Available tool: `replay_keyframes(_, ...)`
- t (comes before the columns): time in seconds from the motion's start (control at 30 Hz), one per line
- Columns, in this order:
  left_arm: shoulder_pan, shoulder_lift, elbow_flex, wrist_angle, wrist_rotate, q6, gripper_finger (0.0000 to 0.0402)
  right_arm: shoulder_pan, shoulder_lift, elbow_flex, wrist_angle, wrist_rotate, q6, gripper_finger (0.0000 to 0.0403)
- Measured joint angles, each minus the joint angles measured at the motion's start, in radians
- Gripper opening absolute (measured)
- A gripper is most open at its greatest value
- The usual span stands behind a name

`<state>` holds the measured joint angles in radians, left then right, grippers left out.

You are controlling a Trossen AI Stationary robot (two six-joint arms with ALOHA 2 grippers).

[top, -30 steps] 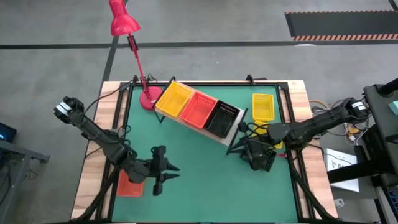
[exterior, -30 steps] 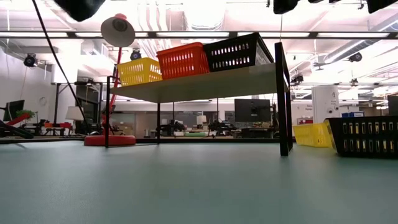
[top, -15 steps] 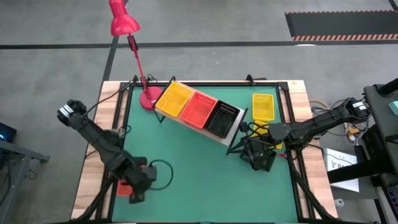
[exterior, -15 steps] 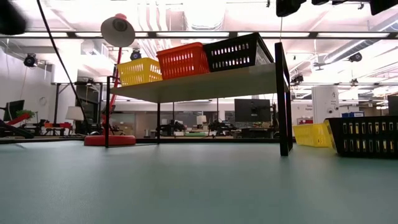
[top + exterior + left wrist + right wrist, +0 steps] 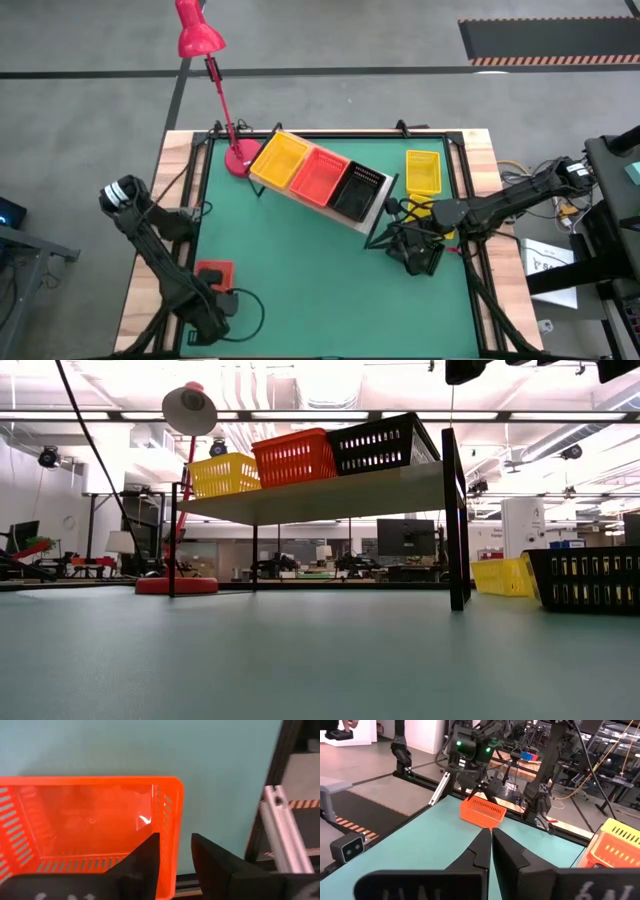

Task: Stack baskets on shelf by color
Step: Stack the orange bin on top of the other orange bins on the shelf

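1. Baskets are spread over the green mat [image 5: 300, 270] in three places, and we take them from left to right.
2. At the mat's near left corner we see a lone red-orange basket [image 5: 212, 273] lying flat, right at the mat's edge.
3. The left gripper [image 5: 215, 312] is at that basket's near end. In the left wrist view its two fingers [image 5: 145, 862] stand slightly apart over the basket's end wall [image 5: 167, 827], one inside the rim and one outside; we cannot tell whether they already pinch the wall.
4. Toward the middle we find the shelf [image 5: 375, 215] set slantwise on the mat, with the red lamp's base [image 5: 240, 157] touching or just beside its left end.
5. On the shelf sit three baskets side by side in a row: a yellow basket [image 5: 280, 160], then an orange shelf basket [image 5: 319, 175], then a black basket [image 5: 357, 190]. In the low view the same three show on the raised plank.
6. To the right of the shelf we see another yellow one, the loose yellow basket [image 5: 423, 170], flat on the mat near its far right corner.
7. The right gripper [image 5: 418, 250] hangs beside the shelf's right end, over a black floor basket [image 5: 585, 578] on the mat. In the right wrist view its fingers [image 5: 480, 851] are pressed together with only a thin seam between them, and we see nothing held in them.
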<state>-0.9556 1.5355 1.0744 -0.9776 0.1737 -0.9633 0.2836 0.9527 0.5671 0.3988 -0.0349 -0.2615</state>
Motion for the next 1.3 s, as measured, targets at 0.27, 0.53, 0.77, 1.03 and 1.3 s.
replay_keyframes(0.27, -0.006, 0.034, 0.000, 0.000, 0.001, 0.003, 0.0165, 0.000, 0.000, 0.000, 0.000, 0.000, 0.005, 0.0009)
replay_keyframes(0.53, -0.017, 0.034, -0.015, 0.005, -0.038, 0.001, 0.0175, 0.000, 0.000, 0.000, -0.005, -0.001, 0.008, 0.0009)
replay_keyframes(0.77, -0.016, 0.034, -0.057, 0.066, -0.054, -0.002, 0.0132, 0.000, 0.000, 0.000, -0.006, -0.001, 0.007, 0.0009)
replay_keyframes(1.03, -0.016, 0.034, -0.059, 0.105, -0.052, 0.000, 0.0027, 0.000, 0.000, 0.000, -0.006, -0.002, 0.007, 0.0009)
replay_keyframes(1.3, -0.015, 0.034, -0.050, 0.102, -0.053, -0.095, 0.0003, 0.008, -0.003, 0.000, -0.020, -0.002, 0.006, 0.0009)
